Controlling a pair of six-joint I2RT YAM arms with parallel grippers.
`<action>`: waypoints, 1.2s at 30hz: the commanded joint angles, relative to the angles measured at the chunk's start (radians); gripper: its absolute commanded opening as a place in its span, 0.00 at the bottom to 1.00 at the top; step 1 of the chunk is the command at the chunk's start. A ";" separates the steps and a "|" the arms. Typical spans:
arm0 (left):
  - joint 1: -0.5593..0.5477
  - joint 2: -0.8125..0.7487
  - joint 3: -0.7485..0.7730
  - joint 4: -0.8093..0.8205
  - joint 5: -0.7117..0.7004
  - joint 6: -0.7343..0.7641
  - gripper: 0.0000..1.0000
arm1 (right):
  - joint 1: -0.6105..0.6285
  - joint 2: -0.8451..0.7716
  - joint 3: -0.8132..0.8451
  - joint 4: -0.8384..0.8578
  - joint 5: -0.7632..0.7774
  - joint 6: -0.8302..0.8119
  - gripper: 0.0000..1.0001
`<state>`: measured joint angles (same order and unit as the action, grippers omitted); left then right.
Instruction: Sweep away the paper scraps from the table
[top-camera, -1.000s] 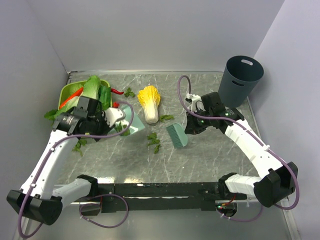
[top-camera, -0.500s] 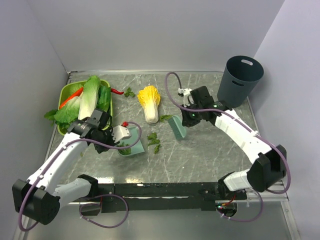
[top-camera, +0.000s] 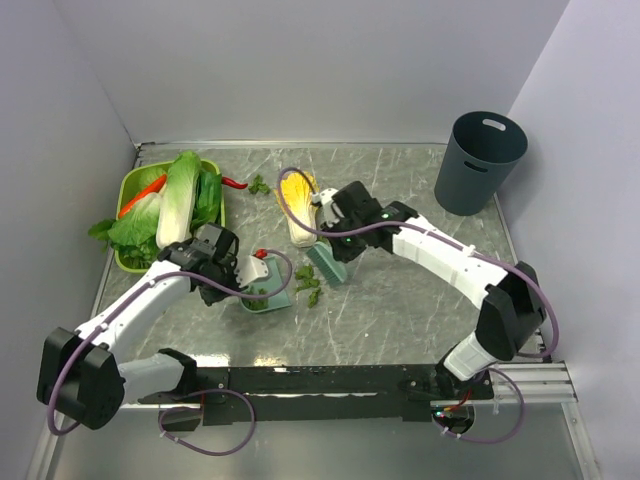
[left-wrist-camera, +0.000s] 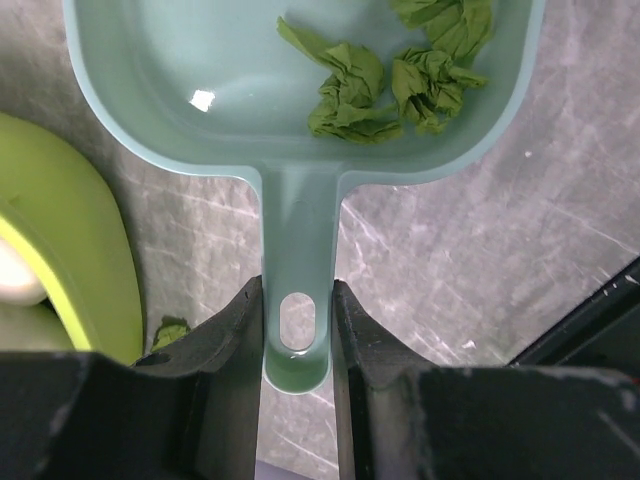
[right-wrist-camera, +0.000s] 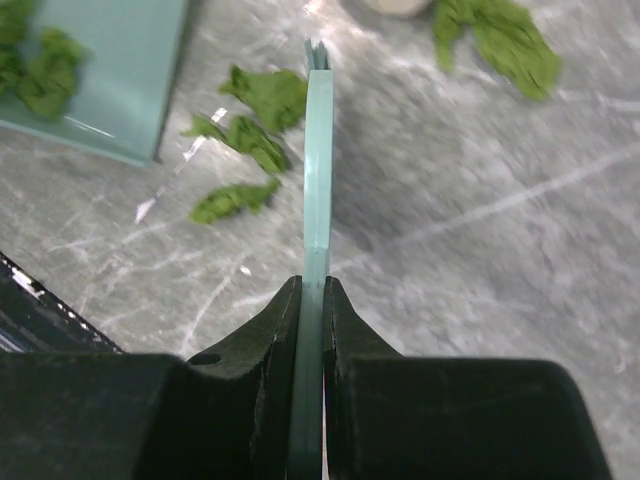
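Dark grey bin (top-camera: 480, 160), 2 o'clock. Lime basket (top-camera: 131, 185) holding whole cabbages (top-camera: 180, 195), 10 o'clock; red chilli (top-camera: 233, 183) just beside. Yellow-topped cabbage half (top-camera: 300, 215), 12 o'clock.

The right gripper (top-camera: 338, 252) has swung its brush (top-camera: 330, 270) left to the paper scraps (top-camera: 308, 285), while the left gripper (top-camera: 247, 270) brought the dustpan (top-camera: 272, 297) alongside.

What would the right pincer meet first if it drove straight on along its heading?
Likely the table. The right pincer is shut on the brush, whose tip leads onto bare marble beside the loose scraps. The dustpan sits off that line. Whether the tip touches now is unclear.
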<state>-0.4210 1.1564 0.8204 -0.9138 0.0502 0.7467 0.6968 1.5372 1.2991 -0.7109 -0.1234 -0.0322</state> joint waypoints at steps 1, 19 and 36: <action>-0.016 0.017 -0.017 0.058 -0.001 -0.004 0.01 | 0.041 0.055 0.086 0.056 0.050 -0.028 0.00; -0.053 0.127 -0.013 0.174 0.056 -0.056 0.01 | 0.066 0.100 0.181 0.071 -0.309 0.083 0.00; -0.053 0.019 -0.041 0.083 0.088 -0.060 0.01 | -0.123 -0.068 0.126 0.011 -0.035 -0.099 0.00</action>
<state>-0.4694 1.2198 0.7666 -0.7750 0.1005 0.6865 0.6331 1.5097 1.4174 -0.7033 -0.2802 -0.0288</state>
